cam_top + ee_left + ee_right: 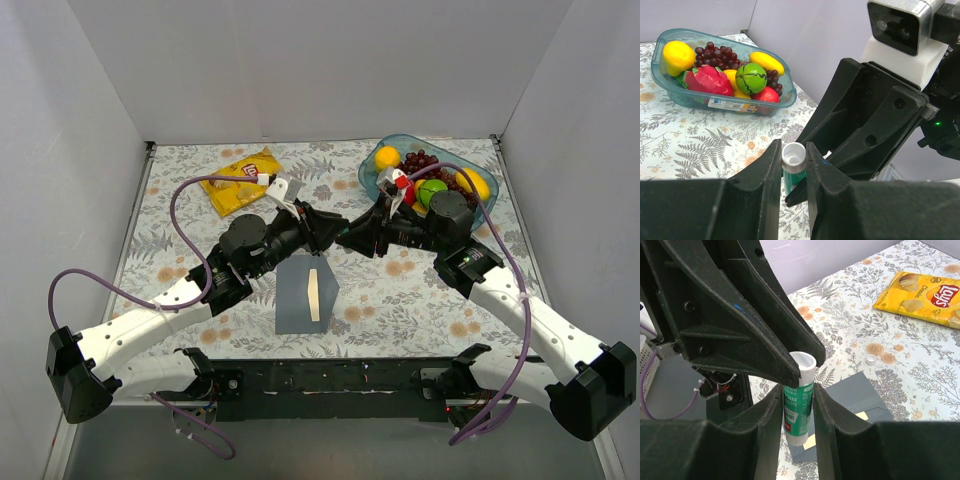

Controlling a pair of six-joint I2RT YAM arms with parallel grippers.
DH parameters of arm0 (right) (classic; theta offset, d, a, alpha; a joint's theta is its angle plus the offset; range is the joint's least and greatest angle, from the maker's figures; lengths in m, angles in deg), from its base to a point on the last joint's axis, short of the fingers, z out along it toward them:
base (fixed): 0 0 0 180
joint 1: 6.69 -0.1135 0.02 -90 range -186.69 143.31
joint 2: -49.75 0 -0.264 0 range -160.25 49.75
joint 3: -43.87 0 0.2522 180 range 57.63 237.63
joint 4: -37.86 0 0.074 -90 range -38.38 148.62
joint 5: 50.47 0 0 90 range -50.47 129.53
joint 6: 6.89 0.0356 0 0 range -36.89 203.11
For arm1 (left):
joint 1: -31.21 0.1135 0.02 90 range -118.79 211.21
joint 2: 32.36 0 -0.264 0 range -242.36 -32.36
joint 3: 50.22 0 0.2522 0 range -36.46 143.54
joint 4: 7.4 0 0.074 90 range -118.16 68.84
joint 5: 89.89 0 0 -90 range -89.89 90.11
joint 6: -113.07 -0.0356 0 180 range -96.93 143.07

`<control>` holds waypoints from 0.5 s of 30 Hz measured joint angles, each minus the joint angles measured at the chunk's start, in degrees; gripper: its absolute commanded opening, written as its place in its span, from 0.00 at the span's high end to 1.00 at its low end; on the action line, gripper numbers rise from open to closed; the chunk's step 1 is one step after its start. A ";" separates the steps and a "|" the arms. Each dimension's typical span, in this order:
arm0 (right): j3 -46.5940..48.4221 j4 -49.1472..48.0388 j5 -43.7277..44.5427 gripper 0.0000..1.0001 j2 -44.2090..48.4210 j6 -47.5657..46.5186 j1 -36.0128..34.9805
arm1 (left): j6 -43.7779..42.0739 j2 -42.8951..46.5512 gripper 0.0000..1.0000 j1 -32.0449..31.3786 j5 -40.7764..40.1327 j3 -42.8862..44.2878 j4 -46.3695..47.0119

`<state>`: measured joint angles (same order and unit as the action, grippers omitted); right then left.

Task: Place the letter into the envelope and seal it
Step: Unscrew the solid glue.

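only one pinches the glue stick (798, 412): left gripper (793, 150), right gripper (798, 389) still open around it, tips meeting above the envelope (296, 305). letter (314, 297) shows as a cream strip on the envelope. white cap (870, 359) lies on the table (420, 300).

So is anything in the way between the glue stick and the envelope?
No, nothing visible. The left arm's jaws pinch the glue stick up in the air, the right's are still open around it, and the envelope lies flat on the table below, with only air between.
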<state>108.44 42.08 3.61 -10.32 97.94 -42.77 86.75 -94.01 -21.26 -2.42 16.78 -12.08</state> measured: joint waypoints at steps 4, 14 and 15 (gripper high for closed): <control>0.00 0.00 -0.37 0.64 -0.20 0.00 0.00 | -0.02 0.02 1.00 -0.04 -0.02 0.00 0.00; -0.04 0.00 -0.94 0.99 -0.42 -0.22 0.11 | -0.24 0.02 1.00 -0.13 -0.09 0.00 0.17; -0.07 0.00 -0.94 0.99 -0.42 -0.22 0.11 | -0.26 0.04 1.00 -0.13 -0.09 0.00 0.17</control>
<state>108.37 42.08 2.67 -10.74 97.72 -42.66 86.49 -93.96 -21.39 -2.50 16.78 -11.90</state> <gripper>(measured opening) 0.149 0.179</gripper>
